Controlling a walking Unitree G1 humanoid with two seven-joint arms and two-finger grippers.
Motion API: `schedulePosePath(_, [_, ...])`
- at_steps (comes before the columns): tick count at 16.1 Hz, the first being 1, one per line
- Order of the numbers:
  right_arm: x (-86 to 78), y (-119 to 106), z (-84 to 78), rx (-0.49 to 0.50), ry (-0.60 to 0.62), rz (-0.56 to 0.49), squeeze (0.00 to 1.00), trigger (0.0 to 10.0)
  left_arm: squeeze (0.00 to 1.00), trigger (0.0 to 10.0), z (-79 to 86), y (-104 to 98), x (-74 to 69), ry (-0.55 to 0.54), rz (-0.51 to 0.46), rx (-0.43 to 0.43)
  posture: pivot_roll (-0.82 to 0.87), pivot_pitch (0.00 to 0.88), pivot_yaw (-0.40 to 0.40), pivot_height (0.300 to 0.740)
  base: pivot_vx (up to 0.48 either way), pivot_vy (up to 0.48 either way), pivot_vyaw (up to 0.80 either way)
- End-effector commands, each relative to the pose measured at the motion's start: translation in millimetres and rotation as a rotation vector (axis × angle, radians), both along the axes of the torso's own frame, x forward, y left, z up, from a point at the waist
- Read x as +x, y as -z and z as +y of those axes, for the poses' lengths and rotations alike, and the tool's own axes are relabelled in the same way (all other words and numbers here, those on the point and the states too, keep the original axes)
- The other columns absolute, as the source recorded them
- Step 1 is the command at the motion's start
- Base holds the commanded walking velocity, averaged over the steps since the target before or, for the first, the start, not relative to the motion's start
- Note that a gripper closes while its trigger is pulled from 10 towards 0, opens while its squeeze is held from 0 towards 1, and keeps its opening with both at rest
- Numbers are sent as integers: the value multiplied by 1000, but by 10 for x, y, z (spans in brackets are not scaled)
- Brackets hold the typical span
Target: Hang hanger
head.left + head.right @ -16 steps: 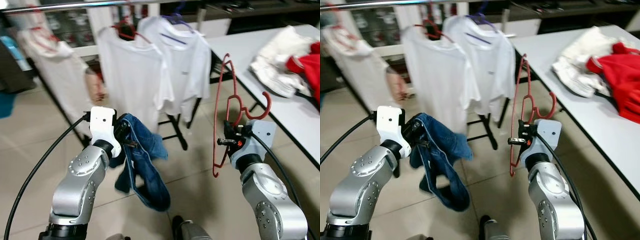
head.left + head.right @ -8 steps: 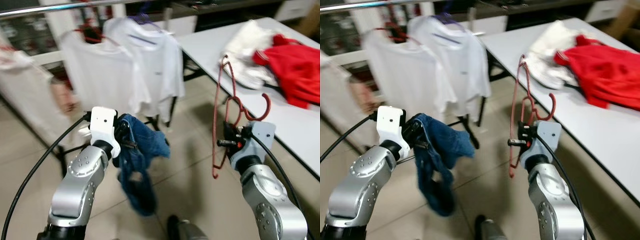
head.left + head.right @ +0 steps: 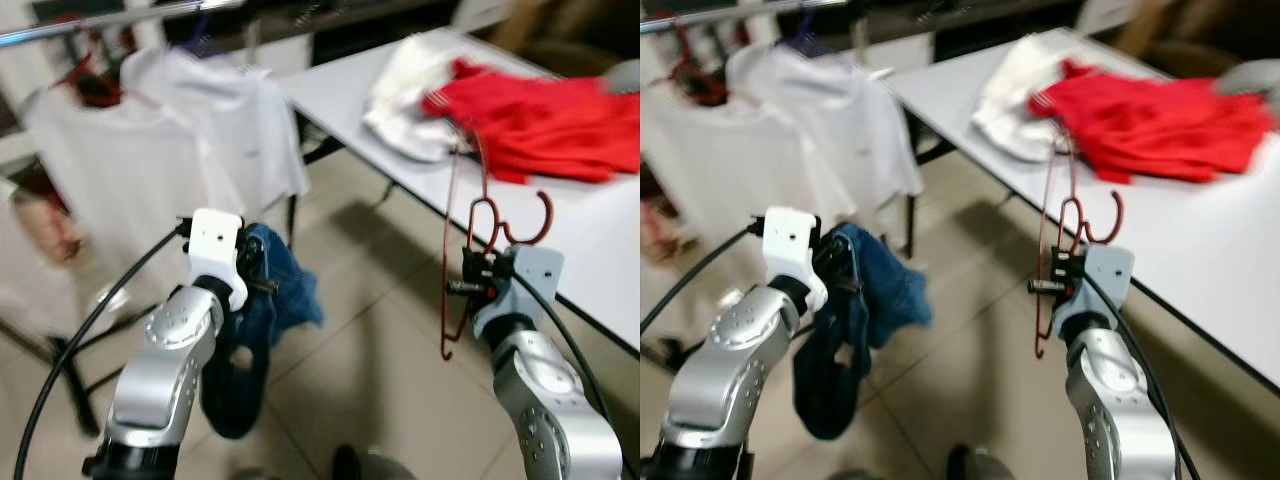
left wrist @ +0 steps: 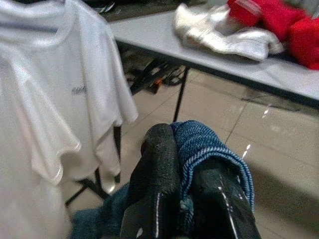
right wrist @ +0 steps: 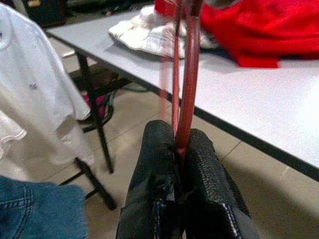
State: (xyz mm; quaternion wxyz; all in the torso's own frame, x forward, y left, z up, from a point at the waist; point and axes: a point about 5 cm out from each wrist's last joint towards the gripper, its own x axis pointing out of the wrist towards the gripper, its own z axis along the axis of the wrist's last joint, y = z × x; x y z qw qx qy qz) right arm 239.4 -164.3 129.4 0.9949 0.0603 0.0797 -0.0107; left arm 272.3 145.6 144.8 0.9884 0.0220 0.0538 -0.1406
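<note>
Right claw (image 3: 470,287): clamped on red hanger (image 3: 470,215), long axis upright.
Left claw (image 3: 262,280): gripping jeans (image 3: 262,320).
Rail (image 3: 80,25): far off to the left.

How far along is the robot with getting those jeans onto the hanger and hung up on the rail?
Done: both items are picked up. In hand: the left pincer is shut on the blue jeans, and the right pincer is shut on the red hanger, held upright. Left: the jeans are not on the hanger, and the hanger is not yet on the rail where the white shirts hang.
</note>
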Motion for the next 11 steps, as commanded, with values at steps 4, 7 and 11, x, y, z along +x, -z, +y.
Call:
schedulePosePath(4, [-36,17,-105,-17,64,3,0,10000,0,10000,-156,-40,93,47,-25,-27,86,40,45,740,0,0,-800])
schedulePosePath(7, [-5,-40,20,-23,18,-8,0,10000,0,10000,-69,-45,150,3,-25,-33,79,30,53,740,0,0,-800])
schedulePosePath(11, [-37,-29,-31,-34,44,5,0,10000,0,10000,-23,-63,181,-17,-35,-81,64,28,39,740,0,0,-800])
